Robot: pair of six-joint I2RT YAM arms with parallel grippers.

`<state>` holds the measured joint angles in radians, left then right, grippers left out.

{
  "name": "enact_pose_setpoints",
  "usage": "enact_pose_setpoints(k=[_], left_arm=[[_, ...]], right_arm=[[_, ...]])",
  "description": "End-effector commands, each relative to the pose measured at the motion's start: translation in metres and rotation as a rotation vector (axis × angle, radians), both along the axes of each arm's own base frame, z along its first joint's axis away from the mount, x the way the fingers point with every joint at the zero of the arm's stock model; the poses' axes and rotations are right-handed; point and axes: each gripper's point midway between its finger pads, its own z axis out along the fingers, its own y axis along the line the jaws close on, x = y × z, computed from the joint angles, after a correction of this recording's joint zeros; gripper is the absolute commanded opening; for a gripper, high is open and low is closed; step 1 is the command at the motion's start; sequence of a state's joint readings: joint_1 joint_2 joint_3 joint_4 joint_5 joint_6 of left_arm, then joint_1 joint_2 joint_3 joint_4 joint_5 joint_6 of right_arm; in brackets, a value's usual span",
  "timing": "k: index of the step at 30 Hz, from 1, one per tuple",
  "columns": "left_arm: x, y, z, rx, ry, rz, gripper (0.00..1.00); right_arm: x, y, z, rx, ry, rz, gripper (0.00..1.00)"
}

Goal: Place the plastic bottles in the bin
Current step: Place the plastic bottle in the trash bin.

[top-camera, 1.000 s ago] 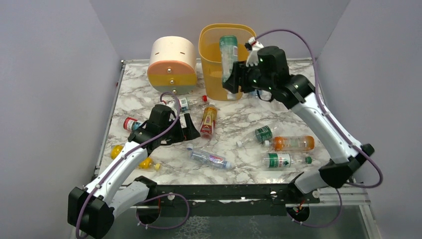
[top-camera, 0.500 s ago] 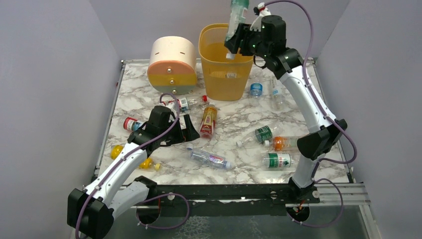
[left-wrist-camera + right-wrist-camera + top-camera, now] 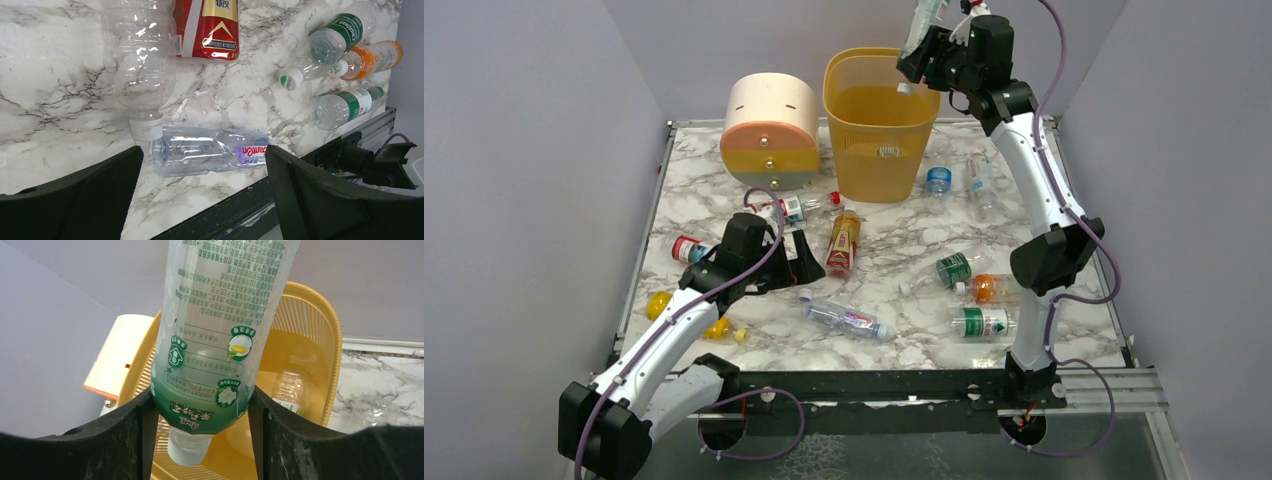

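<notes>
My right gripper (image 3: 916, 62) is shut on a clear bottle with a green label (image 3: 210, 340), held cap down above the yellow-orange bin (image 3: 879, 120); in the right wrist view (image 3: 200, 407) both fingers press its lower body over the bin's rim (image 3: 320, 315). One clear bottle (image 3: 290, 387) lies inside the bin. My left gripper (image 3: 809, 268) is open and empty, low over the table; in its wrist view (image 3: 202, 185) a clear purple-labelled bottle (image 3: 210, 150) lies just beyond the fingers. Another clear bottle (image 3: 140, 65) and a red-labelled one (image 3: 207, 27) lie further out.
The round cream-orange drawer unit (image 3: 771, 130) stands left of the bin. Loose bottles lie on the marble: two green-labelled (image 3: 957, 267) (image 3: 982, 322), an orange one (image 3: 986, 288), a blue-capped one (image 3: 938, 180), a clear one (image 3: 982, 180), yellow ones (image 3: 659, 303) at the left.
</notes>
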<state>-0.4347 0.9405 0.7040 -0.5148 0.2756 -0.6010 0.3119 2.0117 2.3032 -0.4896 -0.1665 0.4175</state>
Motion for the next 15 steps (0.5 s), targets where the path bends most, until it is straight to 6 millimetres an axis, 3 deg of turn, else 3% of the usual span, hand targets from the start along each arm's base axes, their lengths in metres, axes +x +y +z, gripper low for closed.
enact_pose_setpoints(k=[1,4,5,8,15], left_arm=[[0.000,0.001,0.005,0.005,-0.027,-0.001,0.99],[0.000,0.001,0.004,0.006,-0.024,0.002,0.99],[0.001,0.001,0.005,0.006,-0.026,0.002,0.99],[0.003,0.001,0.007,0.008,-0.031,0.004,0.99],[0.011,0.001,0.005,0.042,-0.033,0.000,0.99]], right_arm=[[0.003,-0.004,-0.006,-0.036,0.001,0.000,0.62],[0.003,-0.014,-0.016,-0.071,0.022,-0.040,0.75],[0.001,-0.016,-0.018,-0.079,0.027,-0.046,0.86],[-0.006,-0.022,-0.010,-0.095,0.013,-0.056,0.97],[-0.039,-0.029,0.033,-0.090,-0.037,-0.034,1.00]])
